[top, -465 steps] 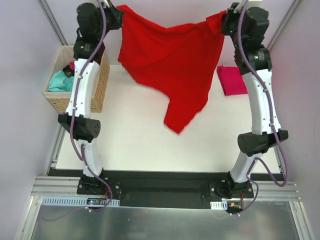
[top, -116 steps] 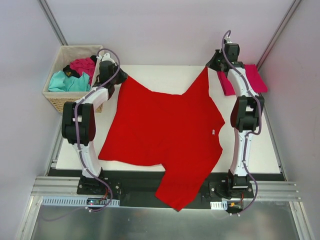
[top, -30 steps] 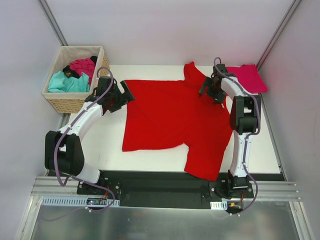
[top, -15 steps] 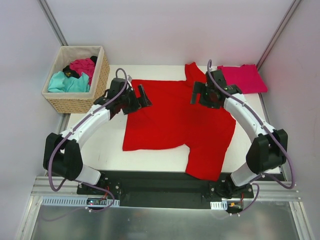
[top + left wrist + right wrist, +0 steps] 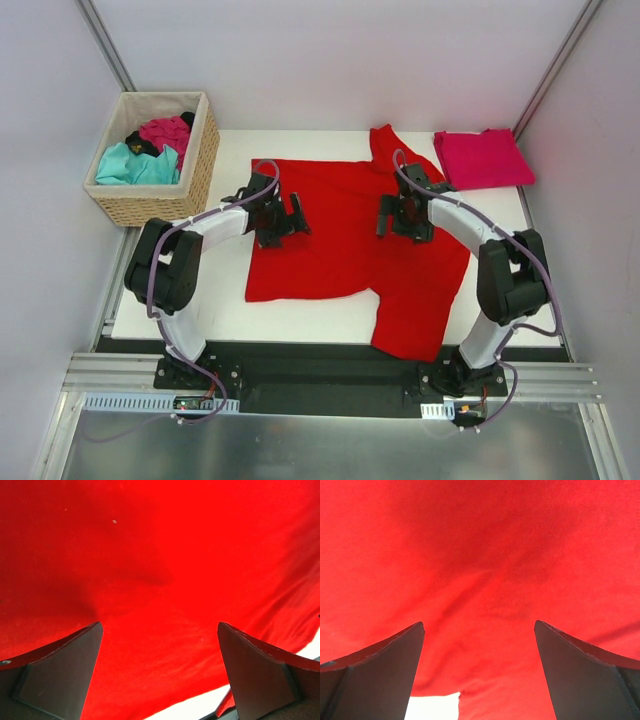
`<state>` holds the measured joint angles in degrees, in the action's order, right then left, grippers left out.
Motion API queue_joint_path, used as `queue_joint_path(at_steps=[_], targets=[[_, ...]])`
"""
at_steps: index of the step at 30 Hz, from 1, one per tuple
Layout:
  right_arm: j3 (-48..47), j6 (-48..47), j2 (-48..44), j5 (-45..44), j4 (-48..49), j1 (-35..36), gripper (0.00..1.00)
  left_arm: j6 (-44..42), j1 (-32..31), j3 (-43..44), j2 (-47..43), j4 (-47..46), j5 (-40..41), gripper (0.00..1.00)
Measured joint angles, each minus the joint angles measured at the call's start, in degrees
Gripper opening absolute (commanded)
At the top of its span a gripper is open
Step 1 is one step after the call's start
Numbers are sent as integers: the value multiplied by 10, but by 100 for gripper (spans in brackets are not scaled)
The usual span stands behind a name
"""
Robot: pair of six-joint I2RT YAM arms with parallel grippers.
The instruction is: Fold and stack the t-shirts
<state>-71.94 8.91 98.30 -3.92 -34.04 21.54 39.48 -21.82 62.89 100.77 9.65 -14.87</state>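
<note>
The bright red, short-sleeved cloth t-shirt (image 5: 340,250) is laid flat on the white worktop (image 5: 215,290), beneath both tools. The left tool (image 5: 288,218) is held spread wide over the cloth, with nothing pinched. The right tool (image 5: 392,215) is spread likewise, facing it. A folded pinkish crimson cloth t-shirt (image 5: 482,158) is seen beyond the right tool.

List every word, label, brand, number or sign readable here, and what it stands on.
None can be read.
The red t-shirt shows no print; the pale speck on it is no lettering.
The coloured bits at the left arm's base are too small to read.
</note>
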Motion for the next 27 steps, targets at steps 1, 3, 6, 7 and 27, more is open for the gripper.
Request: queue_joint_path(at_steps=[1, 3, 6, 7, 27], targets=[[-1, 0, 9, -2, 2, 0, 96, 1, -1, 0, 6, -1, 0, 99], [-3, 0, 28, -2, 4, 0, 96, 2, -3, 0, 17, -3, 3, 99], [-20, 0, 70, -1, 4, 0, 96, 3, -3, 5, 25, -4, 6, 99], [-27, 0, 85, -1, 4, 0, 96, 3, -3, 7, 28, -3, 9, 99], [-279, 1, 275, 6, -57, -3, 96, 21, 98, 127, 123, 11, -11, 99]])
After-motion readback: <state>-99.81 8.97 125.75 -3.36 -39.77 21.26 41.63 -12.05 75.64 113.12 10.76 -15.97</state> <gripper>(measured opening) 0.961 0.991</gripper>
